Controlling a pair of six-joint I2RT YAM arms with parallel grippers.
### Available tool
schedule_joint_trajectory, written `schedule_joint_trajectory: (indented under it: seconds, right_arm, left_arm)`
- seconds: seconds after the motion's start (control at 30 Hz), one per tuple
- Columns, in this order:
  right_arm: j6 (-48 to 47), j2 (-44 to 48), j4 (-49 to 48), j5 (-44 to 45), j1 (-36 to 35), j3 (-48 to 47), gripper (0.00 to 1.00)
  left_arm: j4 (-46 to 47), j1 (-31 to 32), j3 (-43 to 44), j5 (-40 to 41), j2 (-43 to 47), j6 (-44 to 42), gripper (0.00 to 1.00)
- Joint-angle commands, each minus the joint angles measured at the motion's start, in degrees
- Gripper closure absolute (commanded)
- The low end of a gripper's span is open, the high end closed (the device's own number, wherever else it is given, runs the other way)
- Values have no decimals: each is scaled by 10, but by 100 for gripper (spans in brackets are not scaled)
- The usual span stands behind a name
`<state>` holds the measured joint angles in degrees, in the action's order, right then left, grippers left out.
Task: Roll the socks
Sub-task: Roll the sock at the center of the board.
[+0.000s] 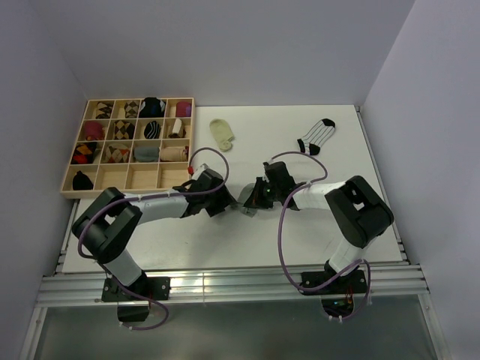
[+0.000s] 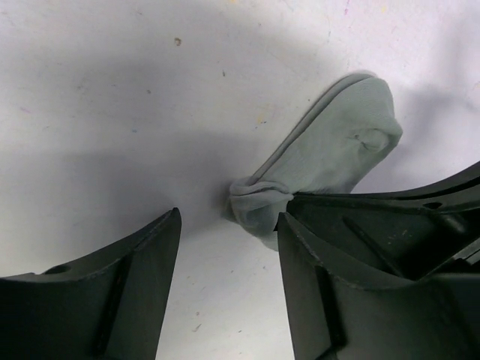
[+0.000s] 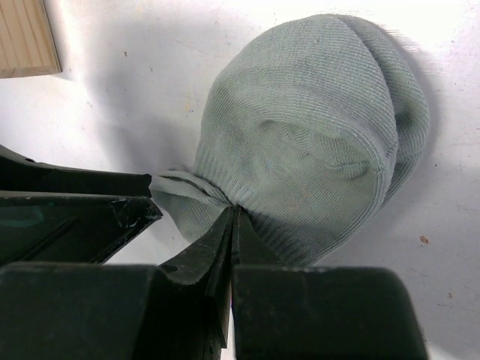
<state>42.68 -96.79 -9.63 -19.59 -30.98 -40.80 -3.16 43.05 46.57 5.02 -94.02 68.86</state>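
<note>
The grey sock [image 2: 330, 157] is parked mid-table [image 1: 225, 247], right between the two arms. Its bunched cuff end is pinched by the right gripper [image 3: 234, 217], with the jaws clamped tight on the fabric. The left gripper [image 2: 229, 225] is spread wide and nothing is held in it. The cuff is seen just ahead of it, off to one side against one finger [image 2: 352, 285] rather than centred in the gap. The long axis runs diagonally away from the left jaws toward the toe. Probably a sideways nudge is needed before the cuff can be grabbed by the left.
</note>
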Motion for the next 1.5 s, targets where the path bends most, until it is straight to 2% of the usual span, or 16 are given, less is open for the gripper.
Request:
schedule_joint_trajectory:
  seconds: [0.0, 0.3, 0.33, 0.4, 0.5, 0.57, 0.73, 0.87, 0.97, 1.13, 1.3, 1.47]
  right_arm:
    - [7, -14, 14, 11, -1, 17, 98]
    - [3, -6, 3, 2, -2, 19, 98]
    - [1, -6, 6, 1, -3, 17, 98]
    - [0, -2, 3, -2, -6, 18, 98]
    - [-12, 7, 3, -1, -11, 16, 98]
    - [-25, 23, 2, 4, -17, 17, 95]
    - [-76, 70, 8, 39, -36, 21, 85]
    - [-125, 145, 6, 87, -52, 38, 64]
    - [-183, 195, 3, 160, -86, 51, 59]
    - [-267, 226, -11, 297, -171, 66, 55]
    - [-297, 193, -28, 350, -238, 67, 54]
    - [-304, 134, -42, 371, -262, 49, 55]
  left_arm:
    - [-1, 0, 2, -15, -28, 22, 40]
    - [-12, 5, 13, -15, -67, 24, 57]
    - [-16, 5, 16, -12, -72, 23, 63]
    - [-19, 7, 19, -10, -76, 22, 67]
    - [-25, 7, 22, -5, -79, 18, 81]
    - [-39, 7, 29, 3, -71, 11, 100]
    - [-88, 12, 62, 23, -64, -20, 100]
    - [-133, 15, 101, 29, -72, -57, 100]
    - [-146, 16, 112, 31, -78, -74, 100]
    - [-159, 17, 133, 27, -86, -94, 100]
    - [-164, 17, 144, 23, -88, -109, 100]
    - [-161, 17, 141, 21, -86, -111, 100]
